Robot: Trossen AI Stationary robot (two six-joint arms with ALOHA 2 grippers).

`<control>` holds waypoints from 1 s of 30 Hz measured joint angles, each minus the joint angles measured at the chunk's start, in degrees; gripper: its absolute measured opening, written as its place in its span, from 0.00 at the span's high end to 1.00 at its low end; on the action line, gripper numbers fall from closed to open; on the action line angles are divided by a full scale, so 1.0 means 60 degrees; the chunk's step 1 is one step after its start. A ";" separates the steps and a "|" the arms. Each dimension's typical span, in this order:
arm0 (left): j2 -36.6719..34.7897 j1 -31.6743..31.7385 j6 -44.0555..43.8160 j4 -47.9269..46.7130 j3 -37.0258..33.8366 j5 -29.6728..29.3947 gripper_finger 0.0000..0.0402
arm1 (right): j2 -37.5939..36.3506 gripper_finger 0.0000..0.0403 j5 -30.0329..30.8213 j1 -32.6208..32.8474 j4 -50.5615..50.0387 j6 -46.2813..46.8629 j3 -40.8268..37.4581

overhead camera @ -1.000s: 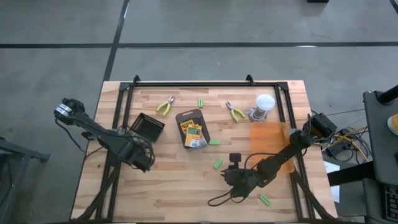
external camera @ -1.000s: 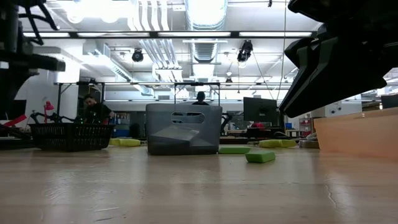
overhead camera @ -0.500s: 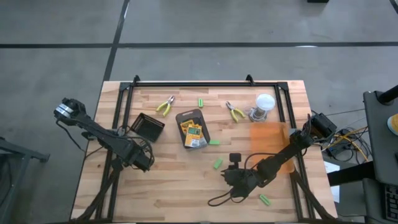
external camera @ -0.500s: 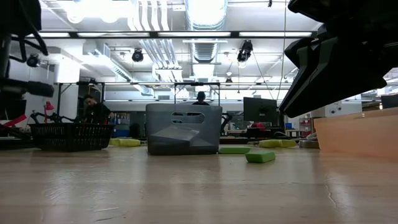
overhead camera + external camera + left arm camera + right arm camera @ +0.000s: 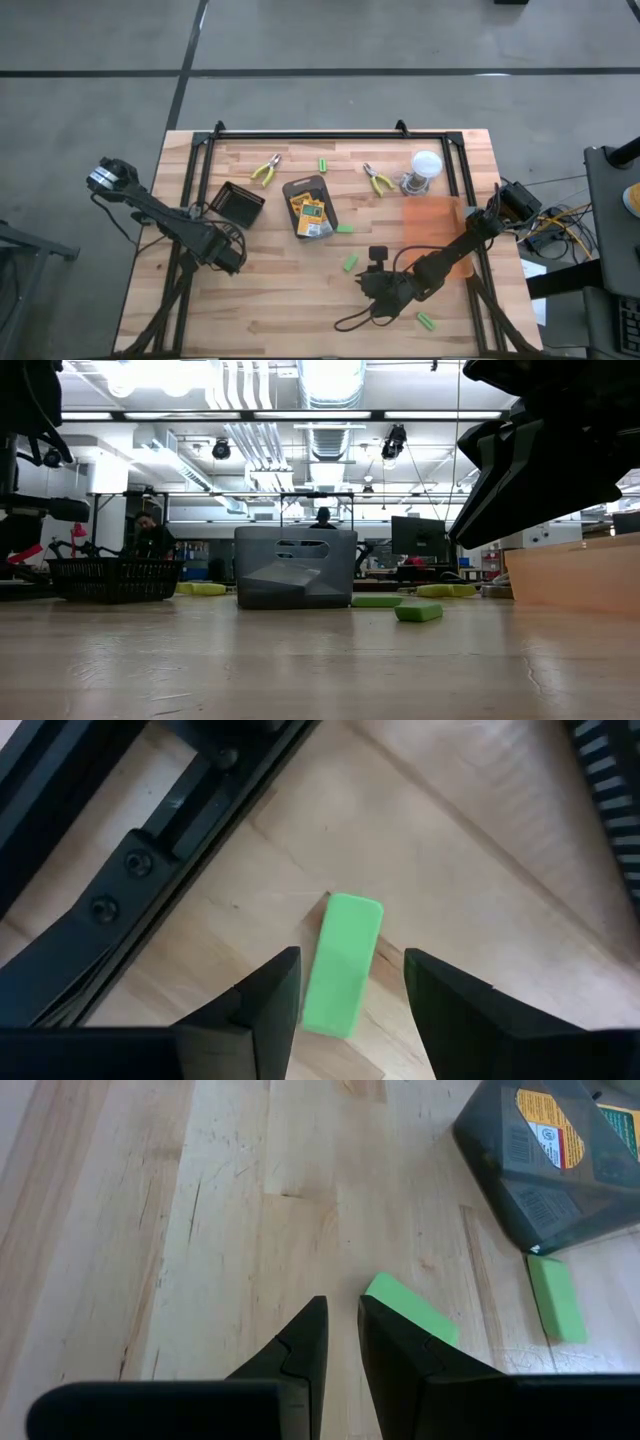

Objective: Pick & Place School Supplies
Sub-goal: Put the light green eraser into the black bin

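We saw the left gripper (image 5: 345, 982) low over the table's (image 5: 280, 300) left edge, just beside the black frame rail. Its fingers (image 5: 270, 990) stood apart with a green stick (image 5: 342, 963) lying flat on the wood between them; whether they touched it we could not tell. In the high view that gripper (image 5: 228, 258) sat in front of the black basket (image 5: 237, 203).

The right gripper (image 5: 340, 1342) hung near the table's front middle with its fingers nearly together and nothing between them. Just past its tips lay another stick (image 5: 410, 1308), and a third (image 5: 555, 1299) lay beside the grey tray (image 5: 555, 1170).

From above, the tray (image 5: 309, 206) sat mid-table holding the crayon boxes (image 5: 308, 211). One pair of pliers (image 5: 265, 170) lay behind the basket, the other pair (image 5: 378, 180) beside the jar (image 5: 422, 171). A further stick (image 5: 324, 164) lay behind the tray, and one (image 5: 426, 321) lay near the front edge. An orange sheet (image 5: 435, 228) lay under the right arm.

In the low view a person (image 5: 150, 534) showed far behind the table.
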 joint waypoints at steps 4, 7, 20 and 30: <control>0.0020 0.0000 0.0191 0.0007 0.0000 -0.0041 0.54 | 0.0000 0.86 0.0000 0.0001 0.0000 0.0000 0.0000; 0.0239 0.0000 0.0191 0.0100 0.0000 -0.0041 0.54 | 0.0000 0.86 0.0000 -0.0001 0.0000 0.0009 0.0000; 0.1463 0.0004 0.0172 0.0498 0.0000 -0.0038 0.54 | 0.0000 0.86 0.0000 0.0001 0.0000 0.0000 0.0000; 0.1892 -0.0002 0.0766 0.0690 0.0031 -0.0266 0.54 | 0.0000 0.86 0.0000 -0.0001 0.0000 0.0000 0.0000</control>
